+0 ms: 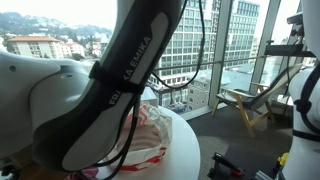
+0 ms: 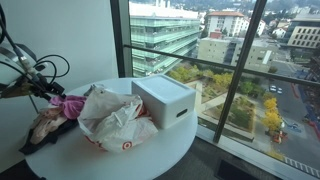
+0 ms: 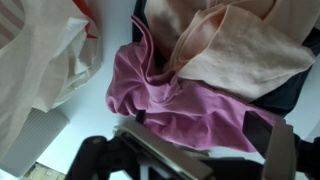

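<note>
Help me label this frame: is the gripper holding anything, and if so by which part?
Nothing is held. In the wrist view the gripper stands wide open over the pink cloth, not clamped on it.

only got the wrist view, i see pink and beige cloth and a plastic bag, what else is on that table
observer: a white box stands on the round table, between the bag and the window.
operator: anything hanging near the cloth
observer: black cables loop above the pink cloth, near the table's edge.
operator: floor around it
observer: a wooden chair stands by the glass in an exterior view.
</note>
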{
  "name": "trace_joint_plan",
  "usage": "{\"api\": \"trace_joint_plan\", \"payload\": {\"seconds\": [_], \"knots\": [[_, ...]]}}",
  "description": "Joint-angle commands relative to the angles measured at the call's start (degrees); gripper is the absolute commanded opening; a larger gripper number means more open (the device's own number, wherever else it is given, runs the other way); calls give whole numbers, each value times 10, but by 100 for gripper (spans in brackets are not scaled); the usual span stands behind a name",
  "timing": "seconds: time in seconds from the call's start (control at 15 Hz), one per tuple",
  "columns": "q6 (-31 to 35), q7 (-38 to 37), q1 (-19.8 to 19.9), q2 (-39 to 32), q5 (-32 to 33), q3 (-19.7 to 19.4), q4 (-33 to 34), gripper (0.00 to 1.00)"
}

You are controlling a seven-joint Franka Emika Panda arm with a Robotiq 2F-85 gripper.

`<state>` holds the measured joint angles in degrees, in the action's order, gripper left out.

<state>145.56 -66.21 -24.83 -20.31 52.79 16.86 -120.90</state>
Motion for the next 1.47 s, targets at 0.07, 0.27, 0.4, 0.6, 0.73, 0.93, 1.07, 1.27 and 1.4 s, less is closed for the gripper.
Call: {"api": "trace_joint_plan", "payload": {"seconds": [0.07,0.27,0.4,0.6,0.73,0.93,1.07,1.27,1.4], "knots": [[2,-7,-31,-80,-3,-26,81,100],[4,-29,-50,-113,6,-48,104,99],[5,-54,-69,-127,25,-67,120,100],[-9,-119,-102,-134,93,-97,140,100],[-21,-139,-106,-142,112,-98,146,100],[-43,-163,-106,-154,130,-98,148,100],[-58,-170,-97,-161,127,-93,152,100],[-78,-177,-90,-173,122,-91,159,100],[-86,-174,-86,-177,121,-88,160,74]]}}
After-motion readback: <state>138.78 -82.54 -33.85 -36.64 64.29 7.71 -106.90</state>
